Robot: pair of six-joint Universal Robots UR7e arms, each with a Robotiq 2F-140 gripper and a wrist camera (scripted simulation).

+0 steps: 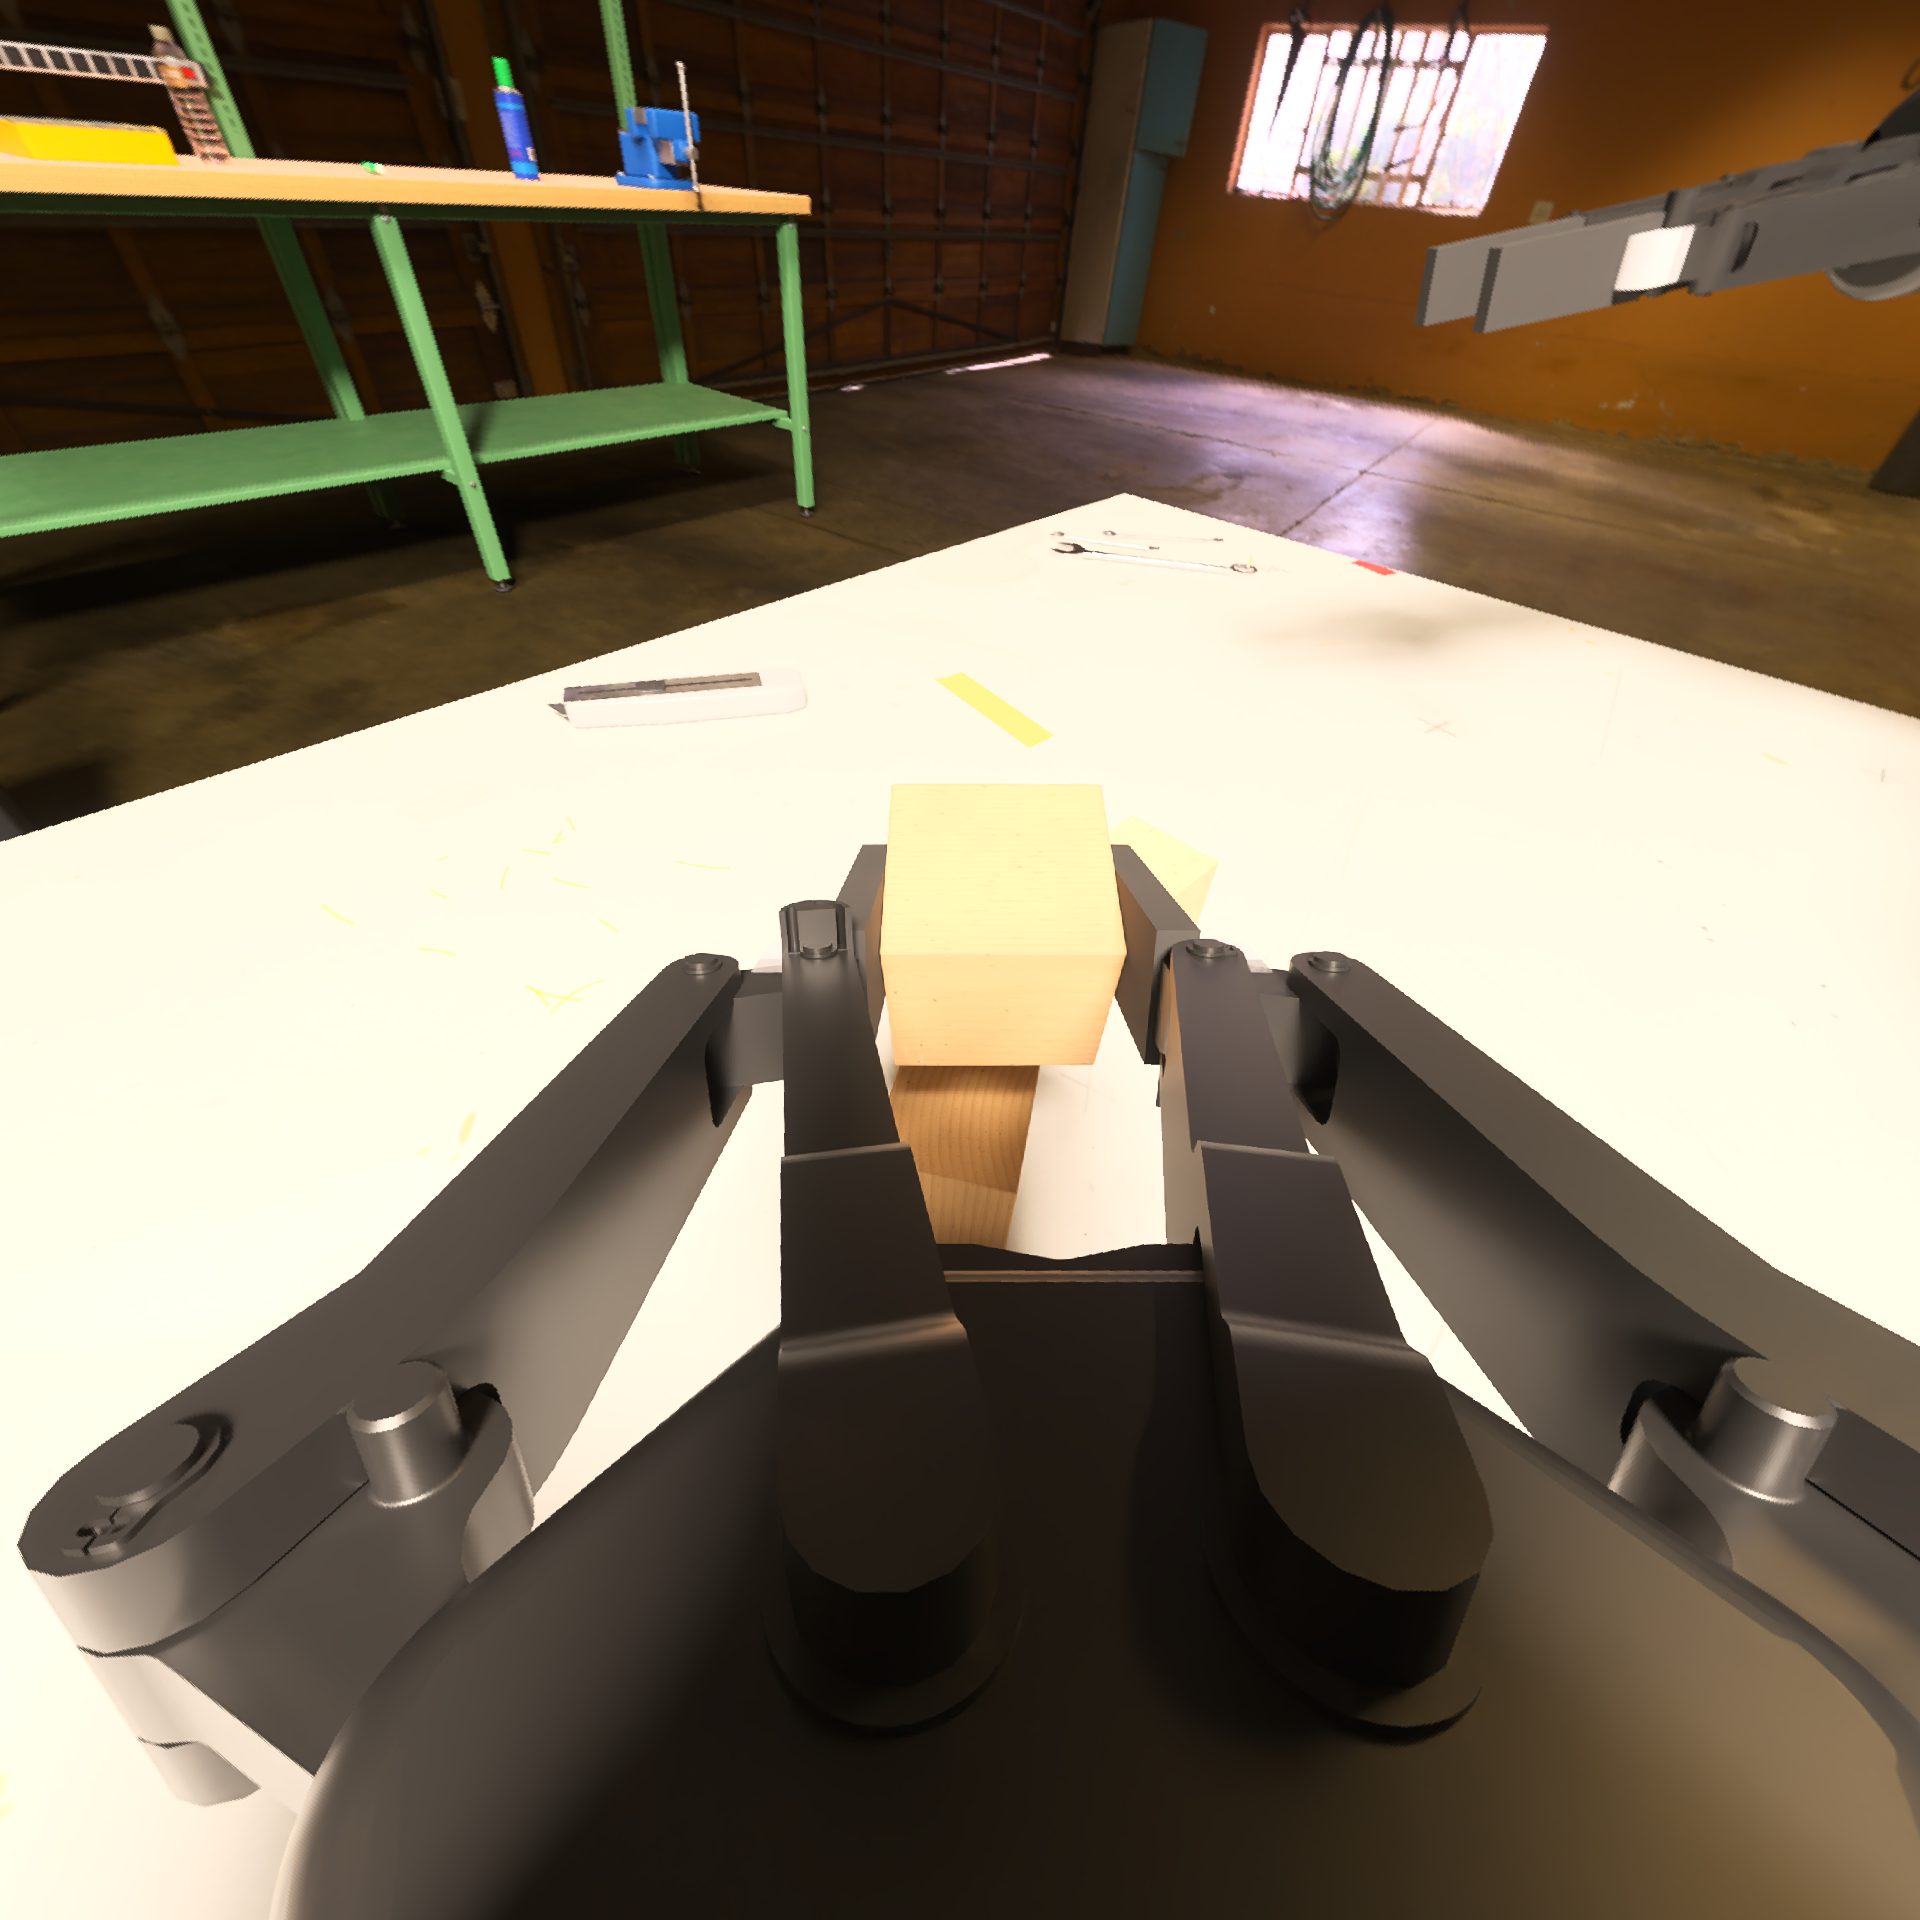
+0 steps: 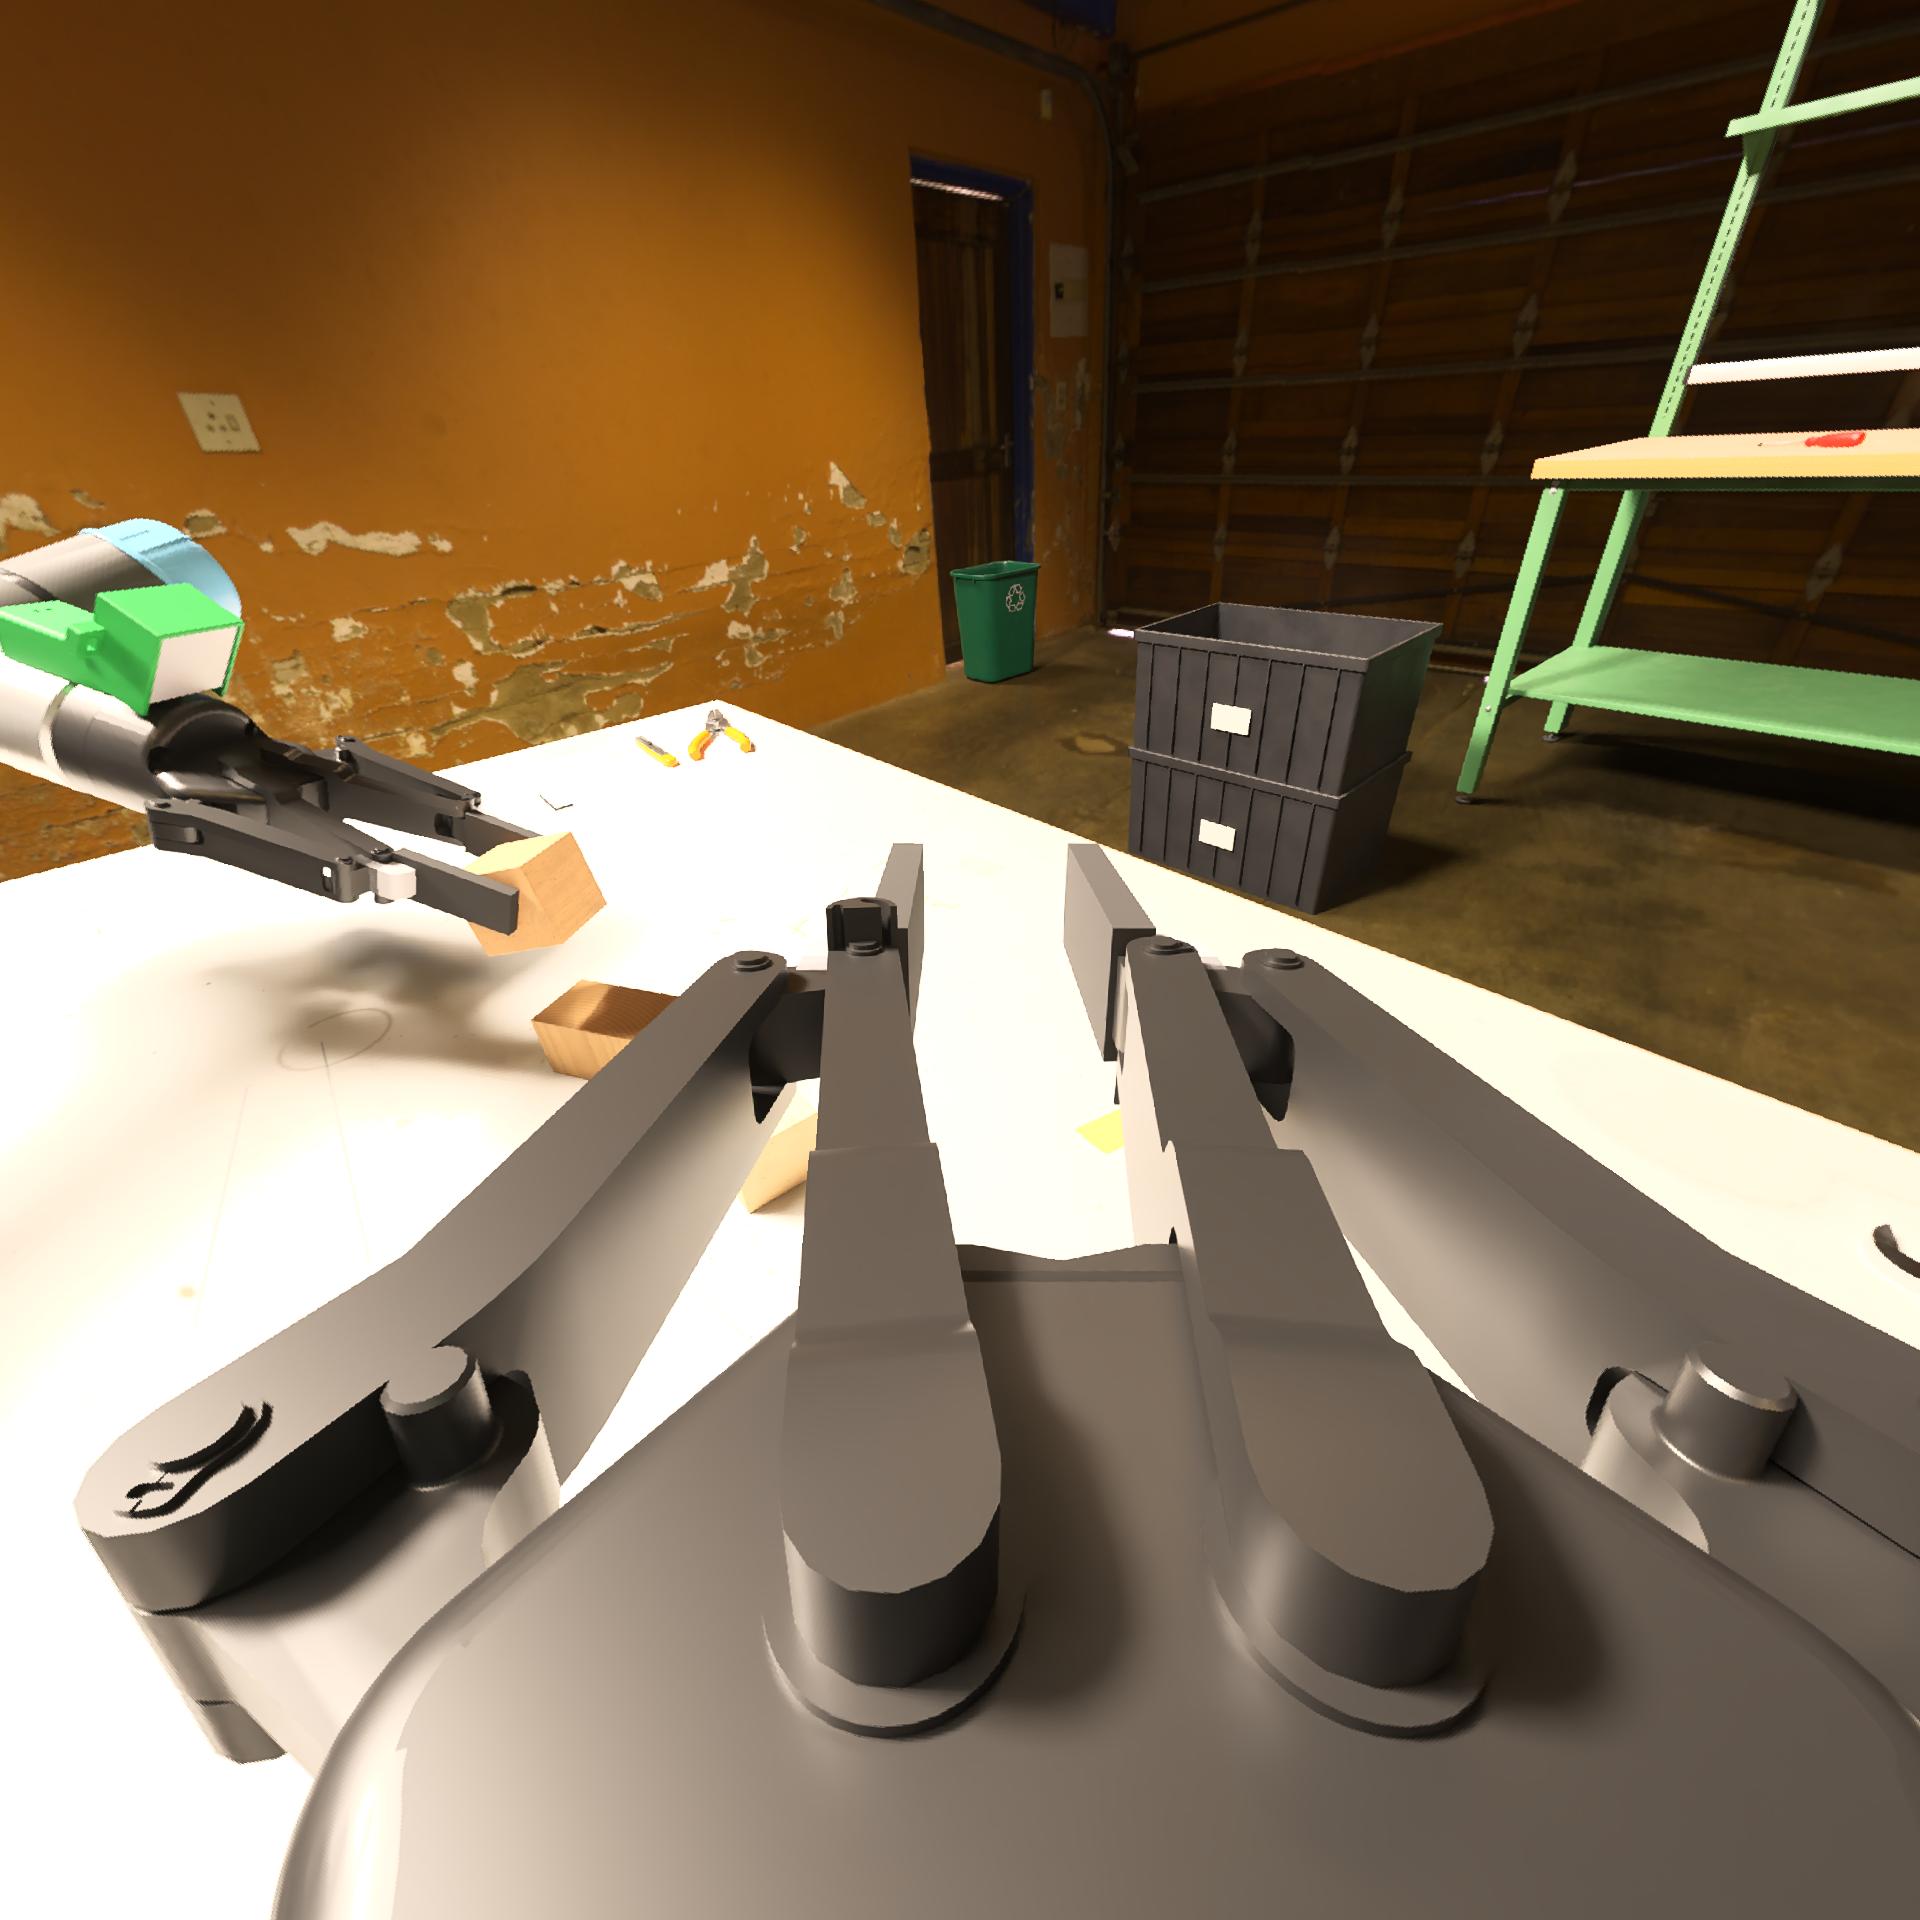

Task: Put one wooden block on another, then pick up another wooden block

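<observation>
the left gripper (image 1: 1000, 914) has its jaws closed on a pale wooden block (image 1: 1000, 925), held clear of the white table (image 1: 312, 1039); the right wrist view shows it lifted, with its shadow on the surface below; a darker wooden block (image 1: 966, 1143) lies on the table beneath and a little nearer the camera, and a third, light block (image 1: 1174, 862) sits just beyond the held one, partly hidden; the right gripper (image 2: 992, 914) hangs above the table with its jaws apart and nothing between them; judging by this, the stacking step is in hand: the block is carried but not yet set down; the next move calls for bringing the held block squarely over the darker one, lowering until the faces meet, then letting go without nudging it; after that the third block is the likely one to pick up, possibly by the free right gripper.
</observation>
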